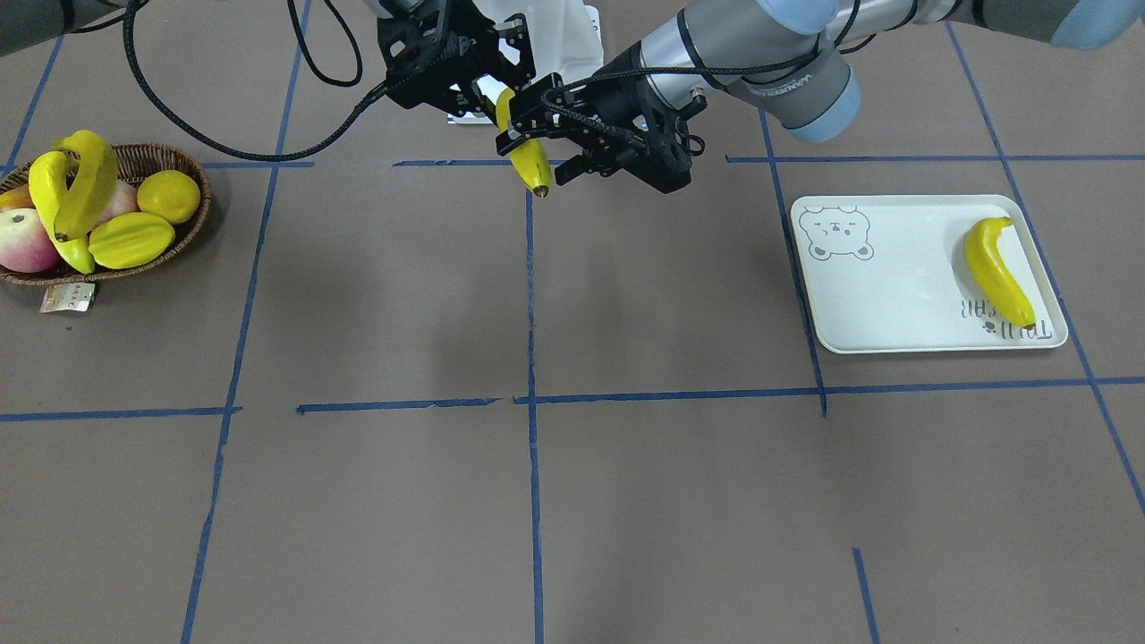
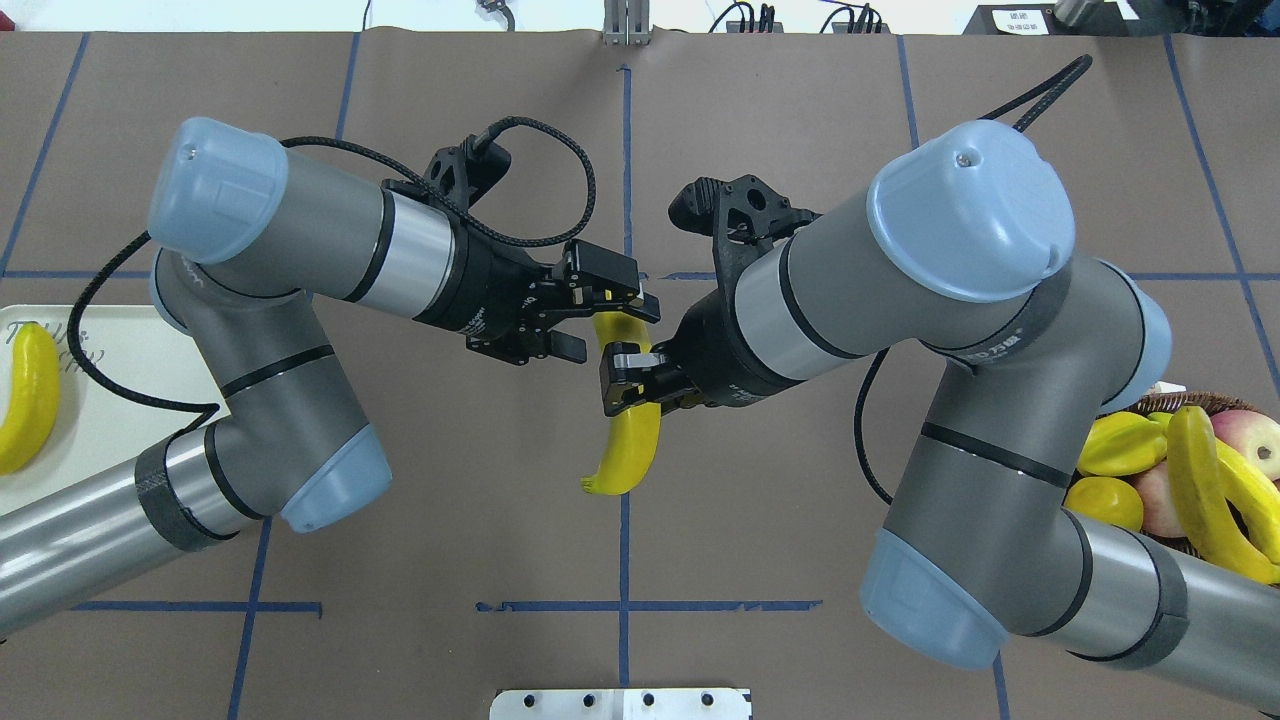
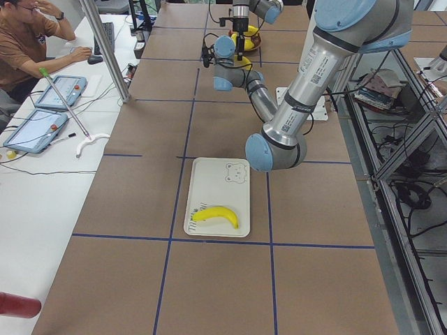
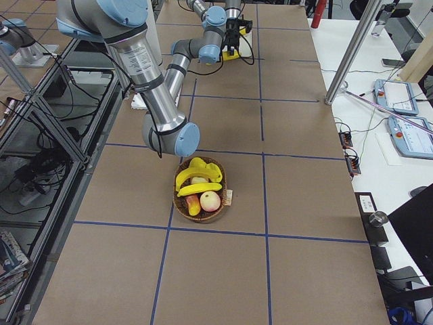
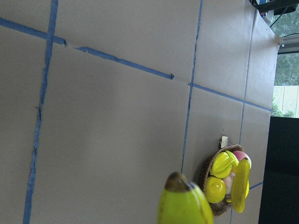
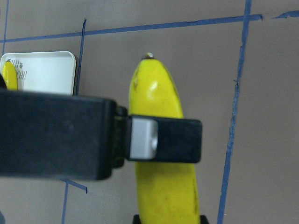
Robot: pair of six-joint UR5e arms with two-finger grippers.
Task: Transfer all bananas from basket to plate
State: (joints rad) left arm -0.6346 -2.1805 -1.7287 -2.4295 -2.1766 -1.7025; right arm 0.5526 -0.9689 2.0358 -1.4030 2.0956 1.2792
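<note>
One banana (image 2: pixel 625 440) hangs in the air over the table's middle, and my right gripper (image 2: pixel 632 380) is shut on its middle. My left gripper (image 2: pixel 615 328) stands open around the same banana (image 1: pixel 532 165) near its dark tip; one finger (image 6: pixel 163 137) lies across it. Another banana (image 1: pixel 996 273) lies on the plate (image 1: pixel 886 295), a pale tray with a bear print on my left side. Two more bananas (image 1: pixel 89 179) (image 1: pixel 49 192) lie on top of the other fruit in the wicker basket (image 1: pixel 134 150) on my right side.
The basket also holds a lemon (image 1: pixel 170 195), a starfruit (image 1: pixel 130 240) and an apple (image 1: pixel 27 241). A person (image 3: pixel 28 42) sits at a side table with tablets (image 3: pixel 35 129) across the table from my base. A white bracket (image 2: pixel 620 705) sits at my base.
</note>
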